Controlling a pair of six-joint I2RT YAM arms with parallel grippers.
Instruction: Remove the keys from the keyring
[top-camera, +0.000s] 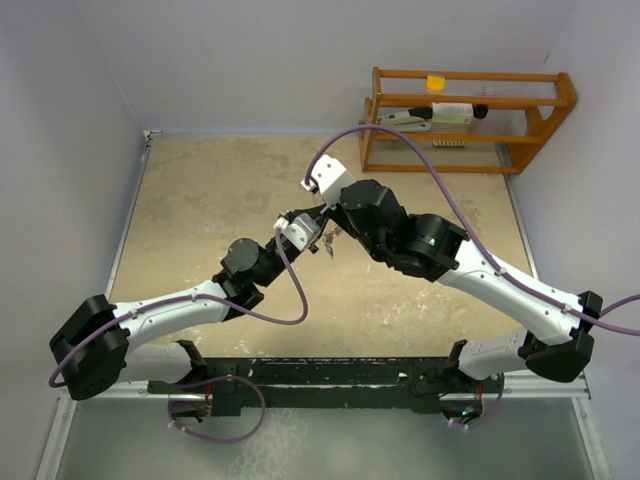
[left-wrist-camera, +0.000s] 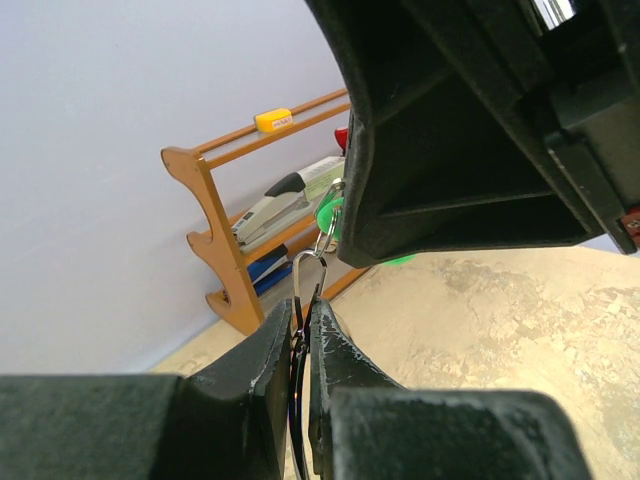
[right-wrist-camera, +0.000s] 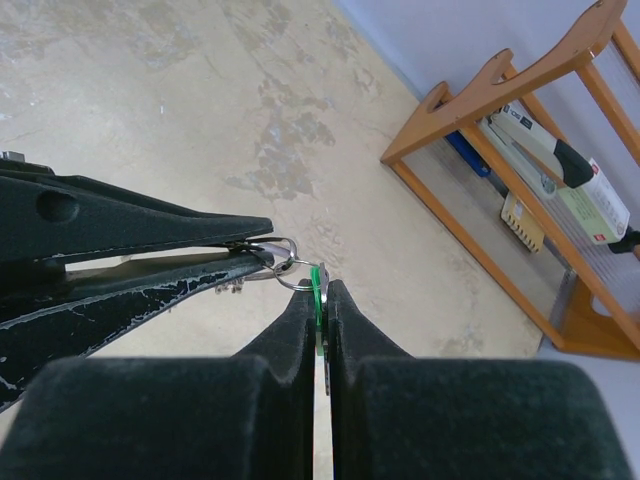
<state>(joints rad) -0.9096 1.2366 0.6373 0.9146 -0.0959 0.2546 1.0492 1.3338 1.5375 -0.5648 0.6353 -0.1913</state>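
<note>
Both grippers meet above the middle of the table. My left gripper (top-camera: 310, 236) (left-wrist-camera: 303, 312) is shut on a long silver clip (left-wrist-camera: 310, 272) that links to the small keyring (right-wrist-camera: 292, 277). My right gripper (top-camera: 334, 227) (right-wrist-camera: 320, 291) is shut on the green-headed key (right-wrist-camera: 317, 283), which hangs on that ring. The green head also shows in the left wrist view (left-wrist-camera: 326, 215), partly behind the right gripper's body. The left fingers (right-wrist-camera: 150, 255) lie across the left of the right wrist view, with plain key teeth (right-wrist-camera: 229, 289) under them. The blue-headed key is hidden.
A wooden rack (top-camera: 465, 120) (left-wrist-camera: 215, 245) (right-wrist-camera: 480, 110) stands at the table's back right and holds a stapler (left-wrist-camera: 268, 215) and other small items. The beige tabletop (top-camera: 200, 220) lies below the raised grippers. Walls bound the table on the left, back and right.
</note>
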